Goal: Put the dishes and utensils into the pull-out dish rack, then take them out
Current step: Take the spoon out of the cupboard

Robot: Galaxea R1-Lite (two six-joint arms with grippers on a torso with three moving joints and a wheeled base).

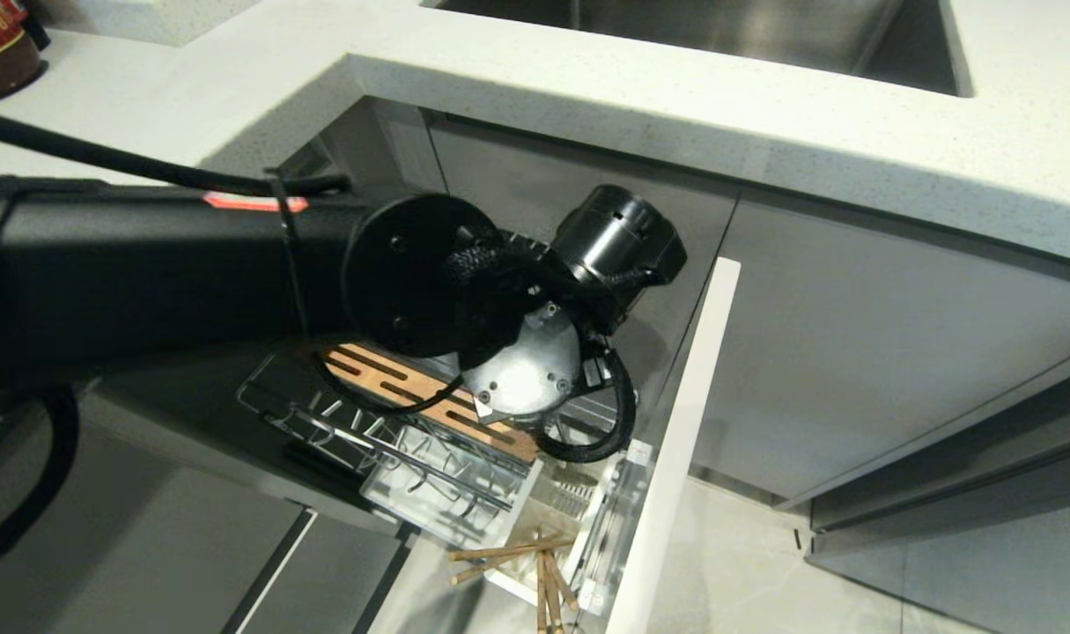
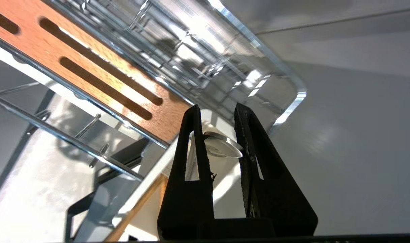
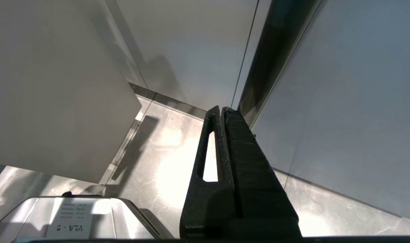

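one pull-out dish rack point(image 1: 464, 458) is standing drawn out below the desk point(image 1: 587, 97), carrying one slotted wooden strip point(image 2: 90, 71) and one white cutlery cup point(image 1: 543, 537) in which several wooden chopsticks point(image 1: 535, 563) are leaning, their number not countable. the left pincer point(image 2: 218, 135) is sitting narrowly parted and gripping one silver metal utensil point(image 2: 221, 146) over the rack, with only the utensil's rounded end showing and the arm hiding the pincer in the head view. the right pincer point(image 3: 221, 114) is hanging pressed closed and empty beside cabinet panels above the floor point(image 3: 164, 152).
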